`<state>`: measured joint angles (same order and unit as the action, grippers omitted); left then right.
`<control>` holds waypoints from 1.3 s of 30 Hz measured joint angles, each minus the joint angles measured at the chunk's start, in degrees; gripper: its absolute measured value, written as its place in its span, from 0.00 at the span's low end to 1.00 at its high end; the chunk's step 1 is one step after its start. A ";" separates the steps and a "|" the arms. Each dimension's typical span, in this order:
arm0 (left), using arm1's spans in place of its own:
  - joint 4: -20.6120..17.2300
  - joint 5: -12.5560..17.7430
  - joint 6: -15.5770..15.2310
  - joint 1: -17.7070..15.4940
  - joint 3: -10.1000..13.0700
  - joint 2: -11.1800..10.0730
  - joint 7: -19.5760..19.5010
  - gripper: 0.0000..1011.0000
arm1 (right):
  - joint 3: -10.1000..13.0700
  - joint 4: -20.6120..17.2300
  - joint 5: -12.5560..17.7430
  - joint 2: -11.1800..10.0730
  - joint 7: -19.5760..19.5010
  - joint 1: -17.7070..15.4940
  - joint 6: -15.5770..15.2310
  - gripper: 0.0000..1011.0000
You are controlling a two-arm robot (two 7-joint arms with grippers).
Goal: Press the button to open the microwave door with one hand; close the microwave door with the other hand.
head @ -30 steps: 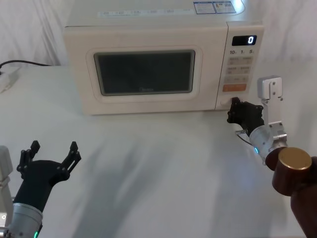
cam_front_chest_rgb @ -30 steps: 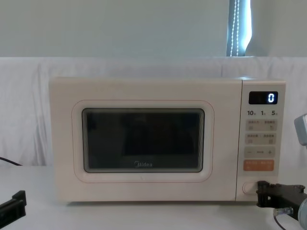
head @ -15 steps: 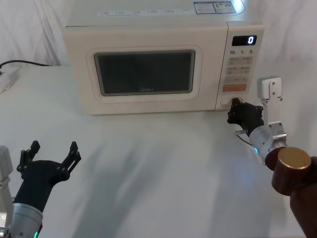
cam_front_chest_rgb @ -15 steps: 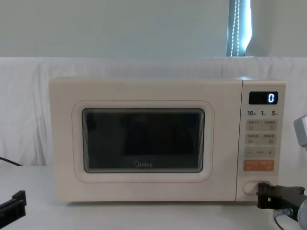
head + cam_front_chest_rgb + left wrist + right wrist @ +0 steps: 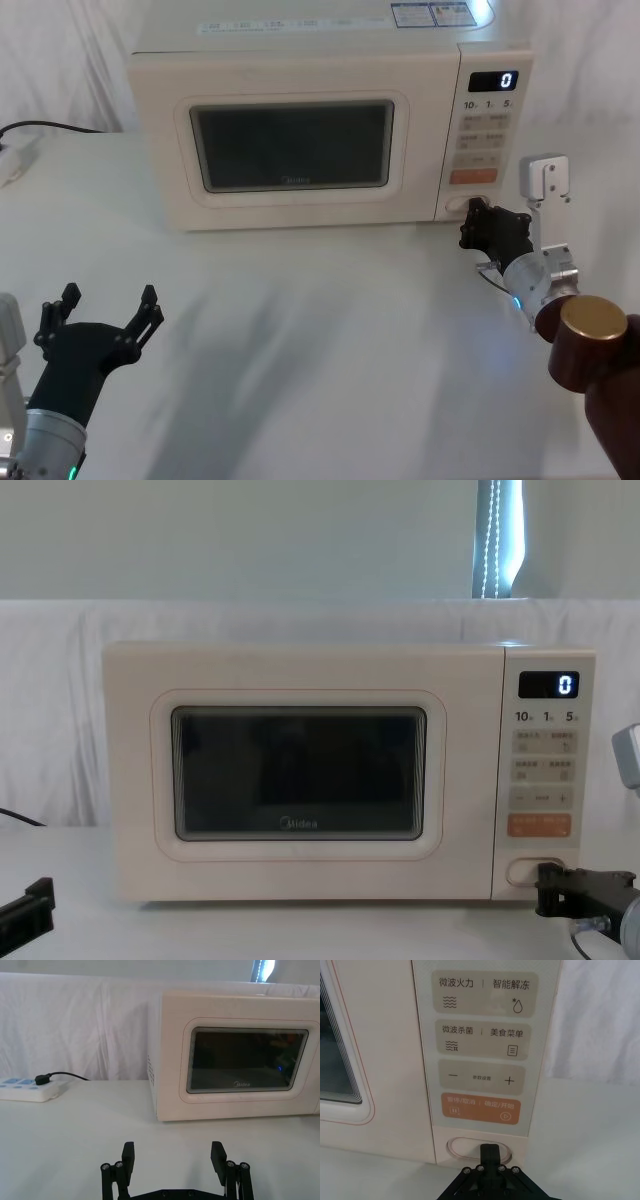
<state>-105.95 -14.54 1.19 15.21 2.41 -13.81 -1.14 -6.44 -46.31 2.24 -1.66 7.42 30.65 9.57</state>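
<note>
Microwave (image 5: pixel 300 70): big cream box at the back of the white table (image 5: pixel 300 350).
Microwave door (image 5: pixel 290 150): flat against the microwave's front, closed, filling the part left of the control panel.
Left gripper (image 5: pixel 100 312): low over the table, well in front of the microwave's left corner, fingers spread wide apart, holding nothing.
Right gripper (image 5: pixel 489 1152): at the microwave's bottom right corner, fingers together, tip right at the button.
Button (image 5: pixel 462 1148): at the bottom of the microwave's control panel, just under the orange button (image 5: pixel 480 1108).
</note>
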 joint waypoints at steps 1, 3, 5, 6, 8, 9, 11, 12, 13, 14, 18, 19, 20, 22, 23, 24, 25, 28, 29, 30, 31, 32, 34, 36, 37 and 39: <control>0.00 0.00 0.00 0.00 0.00 0.00 0.00 0.99 | 0.01 0.12 0.00 0.00 0.02 0.07 0.04 0.00; 0.00 0.00 0.00 0.00 0.00 0.00 0.00 0.99 | 0.02 0.40 -0.03 0.01 0.07 0.26 0.10 0.00; 0.00 0.00 0.00 0.00 0.00 0.00 0.00 0.99 | 0.02 0.66 -0.06 0.03 0.07 0.41 0.16 0.00; 0.00 0.00 0.00 0.00 0.00 0.00 0.00 0.99 | 0.02 0.91 -0.10 0.07 0.08 0.56 0.28 0.00; 0.00 0.00 0.00 0.00 0.00 0.00 0.00 0.99 | 0.02 1.15 -0.13 0.10 0.08 0.71 0.37 0.00; 0.00 0.00 0.00 0.00 0.00 0.00 0.00 0.99 | 0.02 1.29 -0.14 0.11 0.08 0.79 0.42 0.00; 0.00 0.00 0.00 0.00 0.00 0.00 0.00 0.99 | 0.02 1.69 -0.17 0.15 0.08 1.03 0.57 0.00; 0.00 0.00 0.00 0.00 0.00 0.00 0.00 0.99 | 0.03 1.83 -0.19 0.16 0.08 1.13 0.61 0.00; 0.00 0.00 0.00 0.00 0.00 0.00 0.00 0.99 | 0.03 2.09 -0.22 0.18 0.08 1.32 0.67 0.00; 0.00 0.00 0.00 0.00 0.00 0.00 0.00 0.99 | 0.03 2.21 -0.24 0.19 0.08 1.41 0.69 0.00; 0.00 0.00 0.00 0.00 0.00 0.00 0.00 0.99 | 0.00 2.76 -0.42 0.25 0.08 1.86 0.75 0.00; 0.00 0.00 0.00 0.00 0.00 0.00 0.00 0.99 | -0.02 3.02 -0.50 0.27 0.07 2.05 0.78 0.00; 0.00 0.00 0.00 0.00 0.00 0.00 0.00 0.99 | -0.03 3.18 -0.55 0.29 0.04 2.16 0.82 0.00; 0.00 0.00 0.00 0.00 0.00 0.00 0.00 0.99 | -0.03 3.60 -0.66 0.35 -0.06 2.43 0.94 0.00; 0.00 0.00 0.00 0.00 0.00 0.00 0.00 0.99 | -0.04 3.71 -0.69 0.38 -0.11 2.52 0.96 0.00; 0.00 0.00 0.00 0.00 0.00 0.00 0.00 0.99 | -0.04 3.86 -0.76 0.40 -0.18 2.65 0.99 0.00; 0.00 0.00 0.00 0.00 0.00 0.00 0.00 0.99 | -0.04 3.92 -0.79 0.42 -0.22 2.70 1.00 0.00; 0.00 0.00 0.00 0.00 0.00 0.00 0.00 0.99 | -0.02 4.15 -0.84 0.46 -0.30 2.83 1.13 0.00; 0.00 0.00 0.00 0.00 0.00 0.00 0.00 0.99 | 0.00 4.34 -0.87 0.49 -0.33 2.96 1.22 0.00; 0.00 0.00 0.00 0.00 0.00 0.00 0.00 0.99 | 0.00 4.34 -0.87 0.49 -0.33 2.96 1.22 0.00; 0.00 0.00 0.00 0.00 0.00 0.00 0.00 0.99 | 0.01 4.46 -0.90 0.51 -0.35 3.06 1.25 0.00; 0.00 0.00 0.00 0.00 0.00 0.00 0.00 0.99 | 0.03 4.62 -0.91 0.53 -0.35 3.15 1.32 0.00; 0.00 0.00 0.00 0.00 0.00 0.00 0.00 0.99 | 0.11 4.87 -0.92 0.56 -0.43 3.37 1.40 0.00; 0.00 0.00 0.00 0.00 0.00 0.00 0.00 0.99 | 0.14 4.95 -0.93 0.59 -0.44 3.42 1.50 0.00; 0.00 0.00 0.00 0.00 0.00 0.00 0.00 0.99 | 0.16 4.97 -0.94 0.59 -0.44 3.44 1.52 0.00; 0.00 0.00 0.00 0.00 0.00 0.00 0.00 0.99 | 0.21 5.19 -0.94 0.63 -0.44 3.56 1.64 0.00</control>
<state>-105.95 -14.54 1.19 15.21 2.41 -13.81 -1.14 -6.23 -41.12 1.30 -1.04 6.98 34.20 11.21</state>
